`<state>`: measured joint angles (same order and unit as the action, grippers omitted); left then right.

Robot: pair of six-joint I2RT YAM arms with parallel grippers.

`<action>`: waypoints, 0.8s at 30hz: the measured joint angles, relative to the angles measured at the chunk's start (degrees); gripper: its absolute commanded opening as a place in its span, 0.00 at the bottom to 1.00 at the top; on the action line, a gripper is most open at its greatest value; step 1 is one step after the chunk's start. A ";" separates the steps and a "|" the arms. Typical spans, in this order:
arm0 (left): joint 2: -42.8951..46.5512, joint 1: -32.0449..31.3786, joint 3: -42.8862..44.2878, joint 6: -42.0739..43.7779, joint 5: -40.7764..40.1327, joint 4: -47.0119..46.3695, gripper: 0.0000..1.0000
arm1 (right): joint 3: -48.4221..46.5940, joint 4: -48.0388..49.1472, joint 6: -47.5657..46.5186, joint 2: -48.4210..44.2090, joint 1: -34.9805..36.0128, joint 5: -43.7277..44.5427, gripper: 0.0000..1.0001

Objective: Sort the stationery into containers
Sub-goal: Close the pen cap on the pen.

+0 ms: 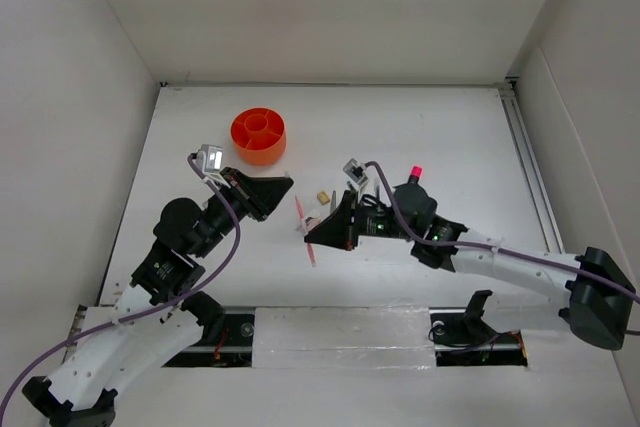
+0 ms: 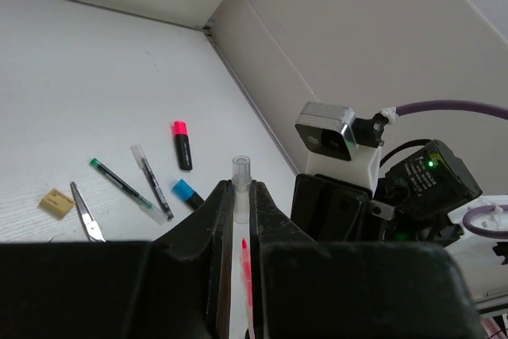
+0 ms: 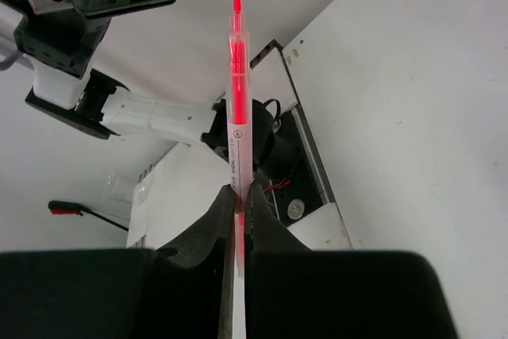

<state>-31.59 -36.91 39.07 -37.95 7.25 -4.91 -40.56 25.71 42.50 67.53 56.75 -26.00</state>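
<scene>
My right gripper (image 1: 310,235) (image 3: 239,192) is shut on the thin pink pen (image 1: 301,211) (image 3: 236,101) and holds it above the table with its bare red tip pointing away. My left gripper (image 1: 288,185) (image 2: 238,190) is shut on a small clear pen cap (image 2: 240,172). The pen's red tip (image 2: 244,263) shows in the gap behind that cap. The round orange tub (image 1: 259,135) stands at the far left, behind the left gripper. On the table lie scissors (image 2: 86,216), two slim dark pens (image 2: 121,182) (image 2: 152,180), a pink-capped marker (image 2: 182,144), a blue-capped marker (image 2: 187,193) and a tan eraser (image 2: 56,202).
The two grippers are close together near the table's middle, their tips almost facing. The right arm's wrist camera (image 2: 337,136) is right beside the left fingers. White walls enclose the table on the left, back and right. A metal rail (image 1: 525,162) runs along the right edge.
</scene>
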 measured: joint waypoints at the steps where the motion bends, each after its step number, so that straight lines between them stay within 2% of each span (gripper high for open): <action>1: 0.02 0.00 0.00 0.07 -0.02 0.00 0.00 | 0.00 0.04 0.00 0.02 -0.48 -0.04 0.00; 24: -0.50 0.00 0.00 0.48 -0.20 -0.02 0.00 | -2.19 0.44 -0.04 2.19 -2.75 -3.30 0.00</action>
<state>-32.10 -36.91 39.07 -37.47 7.05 -4.93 -42.74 26.15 42.46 69.71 54.00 -29.30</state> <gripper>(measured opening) 0.040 0.059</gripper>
